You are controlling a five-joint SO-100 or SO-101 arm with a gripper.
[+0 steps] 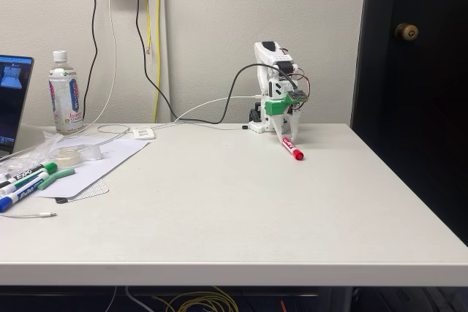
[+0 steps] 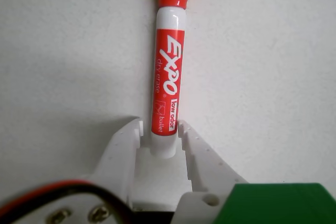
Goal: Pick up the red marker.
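Marker position first: the red marker [image 2: 168, 66] has its white butt end seated between the tool [image 2: 160, 132] fingers, which are not yet closed on it, the capped end pointing away over the bench [image 1: 241, 202]. Its label reads "EXPO dry erase, low odor, bullet" (white print on red). One red marker [image 1: 292, 149]; several other markers [image 1: 29, 180] lie at the fixed view's left edge.
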